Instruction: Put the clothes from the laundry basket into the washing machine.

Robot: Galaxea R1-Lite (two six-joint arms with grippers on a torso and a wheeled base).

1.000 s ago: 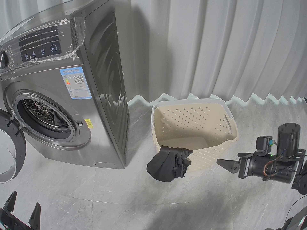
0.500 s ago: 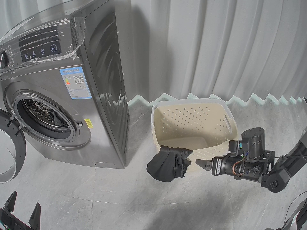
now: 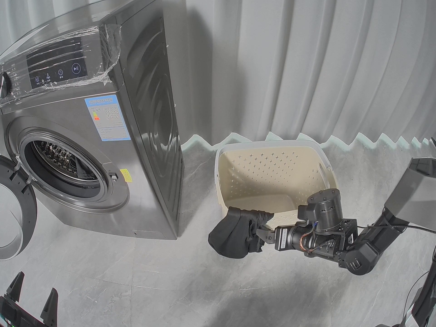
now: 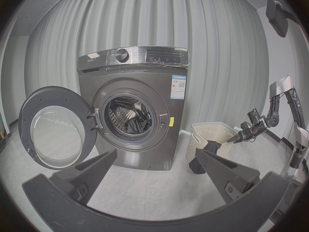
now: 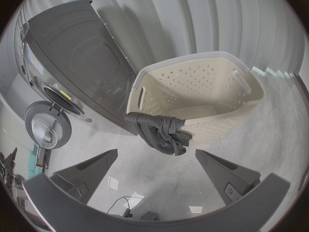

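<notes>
- showing the right pincer (image 3: pixel 265 235) low over the floor (image 3: pixel 136 273), in front of the laundry basket (image 3: pixel 272 169), tips at the edge of the black garment (image 3: pixel 234 239); contact with the cloth not discernible.
- right wrist view: both fingers of the right pincer spread wide apart, gripping nothing, with the garment just ahead of the tips.
- black garment: draped over the near rim of the basket at the corner closest to the washing machine (image 3: pixel 136 114), bunched bulk hanging down the outer wall toward the floor.
- laundry basket: cream, perforated, standing on the floor near the machine's side panel, to the robot's right of it, before a white curtain (image 3: pixel 318 60); pale bottom visible inside.
- washing machine: grey front-loader, clear film over the control panel (image 3: pixel 56 69), round door (image 3: pixel 13 214) swung fully open toward the robot's left.
- left wrist view: dark clothes (image 4: pixel 135 125) lying in the drum (image 4: pixel 124 111).
- left pincer (image 3: pixel 35 286): low at the near left, well apart from basket and machine, fingers spread open, holding nothing.
</notes>
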